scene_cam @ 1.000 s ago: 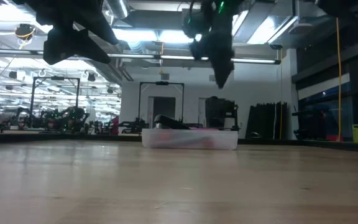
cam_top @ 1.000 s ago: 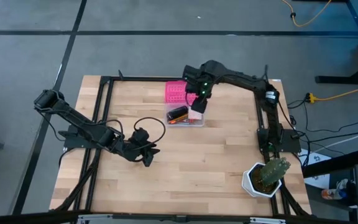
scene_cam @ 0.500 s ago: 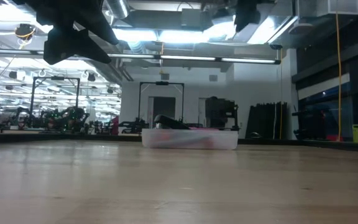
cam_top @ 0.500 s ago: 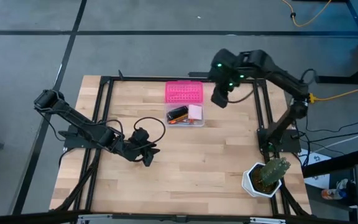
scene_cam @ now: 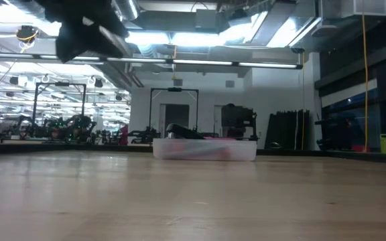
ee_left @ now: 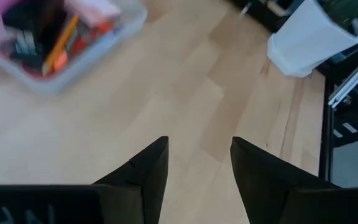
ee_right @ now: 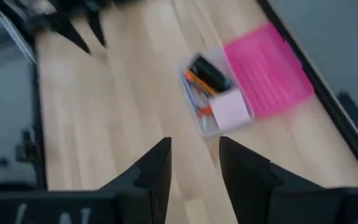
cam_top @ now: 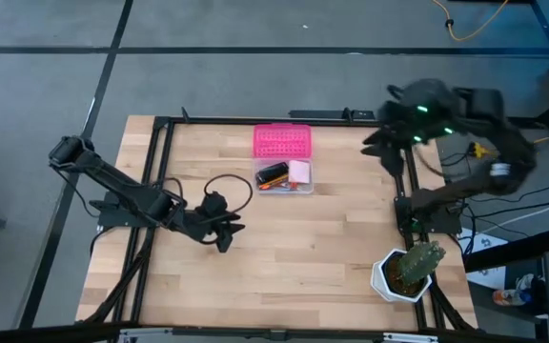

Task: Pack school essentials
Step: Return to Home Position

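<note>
Right pincer point(ee_right: 194, 142): pulling away from the clear box point(cam_top: 285, 191) toward the bench's point(cam_top: 303, 257) right edge, spread.
Left pincer point(ee_left: 199, 140): hovering, spread.
School essentials point(cam_top: 276, 175): lying in the box beside pink lid point(cam_top: 281, 141).

Grey floor point(cam_top: 255, 81) (dark tape lines point(cam_top: 255, 50)); bright ceiling lights point(scene_cam: 200, 39); dark equipment point(scene_cam: 283, 130) behind.
</note>
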